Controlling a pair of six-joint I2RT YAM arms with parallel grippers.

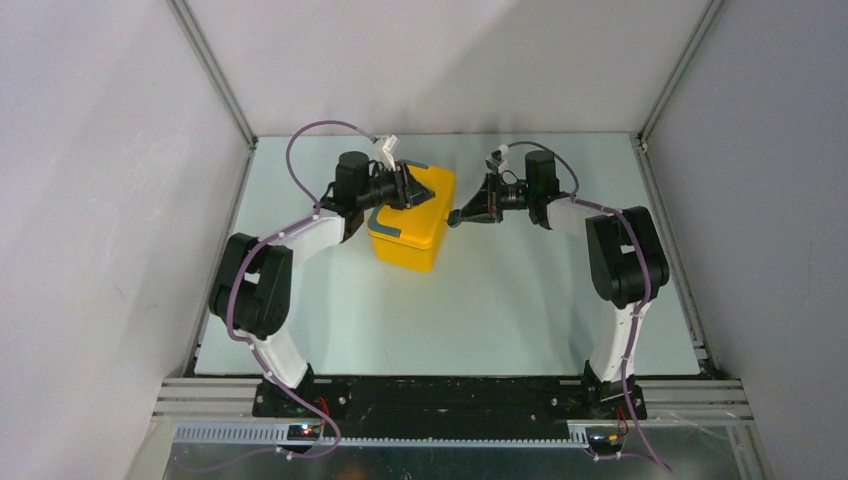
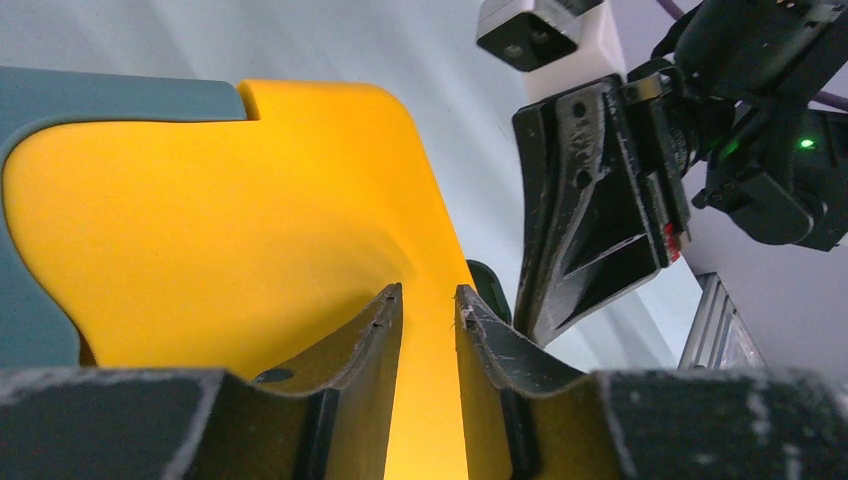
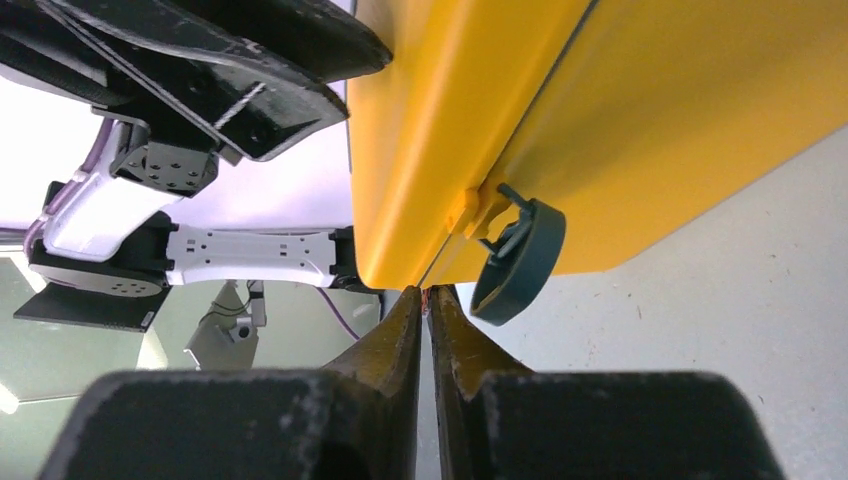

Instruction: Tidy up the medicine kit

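The medicine kit (image 1: pixel 415 238) is a bright yellow box with its lid down, standing at the table's middle back. A blue-grey handle lies folded around its lid. My left gripper (image 1: pixel 405 188) is over the lid, its jaws a narrow gap apart with only yellow lid (image 2: pixel 230 230) showing between them (image 2: pixel 428 295). My right gripper (image 1: pixel 457 215) is shut, its tips (image 3: pixel 427 292) at the seam between lid and base on the box's right side (image 3: pixel 600 120), next to a dark round clasp (image 3: pixel 520 262).
The pale table (image 1: pixel 520 300) is enclosed by grey walls with metal rails (image 1: pixel 665 230) along its sides. The right gripper's body (image 2: pixel 590 220) is just to the right of the box. The arm bases stand at the near edge.
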